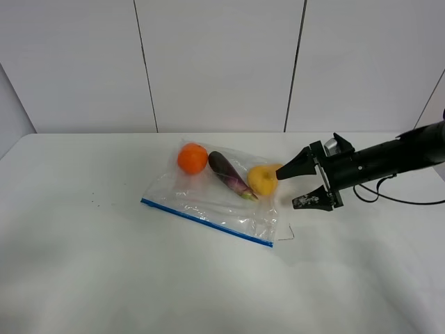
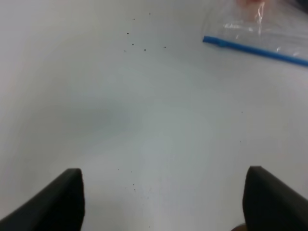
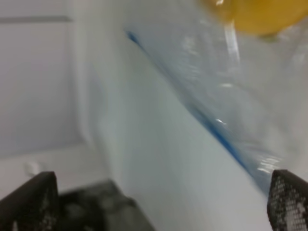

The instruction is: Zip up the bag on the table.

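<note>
Two pincers, mine both wide open and empty: right gripper (image 1: 300, 186) hangs just beside the bag's (image 1: 208, 198) right end on the table (image 1: 83, 264), blue zip strip (image 1: 206, 222) running leftward, left gripper (image 2: 161, 199) well apart.

The black right arm (image 1: 389, 158) reaches in from the right edge of the high view, held nearly level and rolled onto its side; its black right gripper (image 1: 297, 186) has its jaws spread wide, one above the other, gripping nothing; the black left gripper (image 2: 161, 199) appears only in its own wrist view, its two dark fingertips (image 2: 53, 202) standing far apart, nothing between them.
</note>
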